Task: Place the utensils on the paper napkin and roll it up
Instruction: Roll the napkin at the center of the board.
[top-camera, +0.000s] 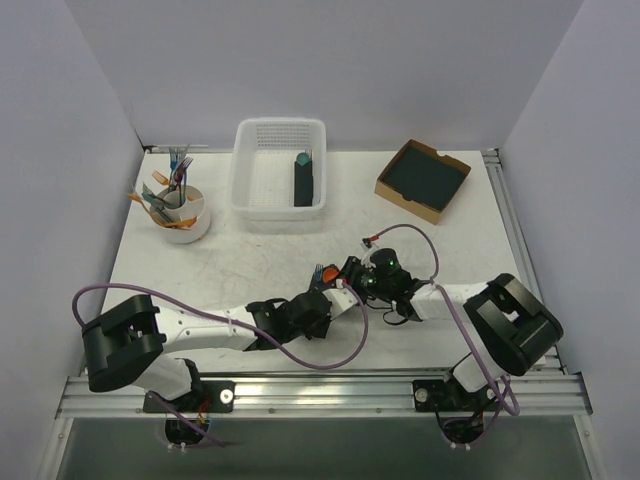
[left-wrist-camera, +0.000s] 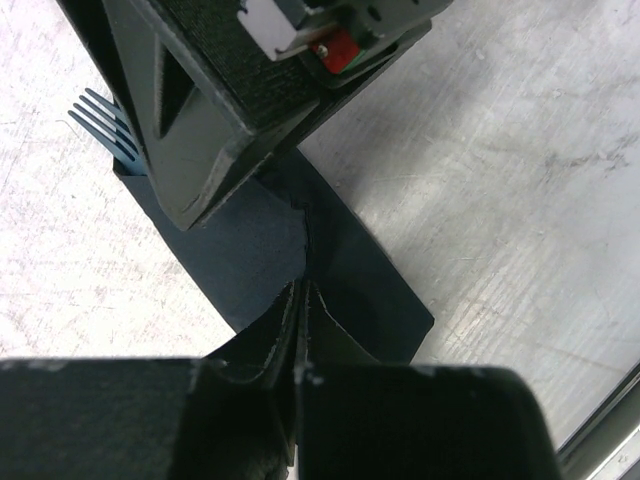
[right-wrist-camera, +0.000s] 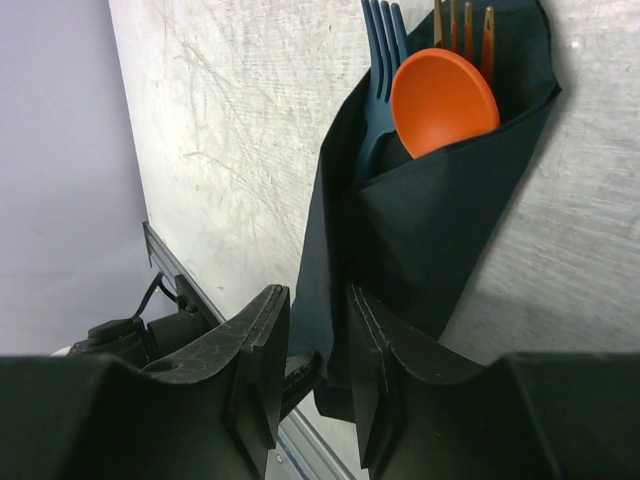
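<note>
- The paper napkin (right-wrist-camera: 420, 230), a thin near-black sheet, lies on the scratched white desk (right-wrist-camera: 230, 130) near its front middle, between the two hands. It is folded like a pocket around the utensils and is not yet a tight roll.
- I judge it very light and soft: it creases easily, may tear under a hard pull, and would fall open if released. The loose lower flap, away from the utensil heads, seems the best place to hold.
- The round orange plastic spoon (right-wrist-camera: 445, 100), the orange plastic fork (right-wrist-camera: 466, 30) and the teal-blue plastic fork (right-wrist-camera: 380, 60) look stiff, smooth and light; they could slide out of the open top.
- The left hand (left-wrist-camera: 302, 295) is closed, pinching a raised fold of the napkin.
- The right hand (right-wrist-camera: 315, 320) stands with a narrow gap over the napkin's middle; whether it touches the paper I cannot tell.
- The handles are hidden inside the fold, so the count of pieces is uncertain. In the top view both hands cover most of the bundle.
</note>
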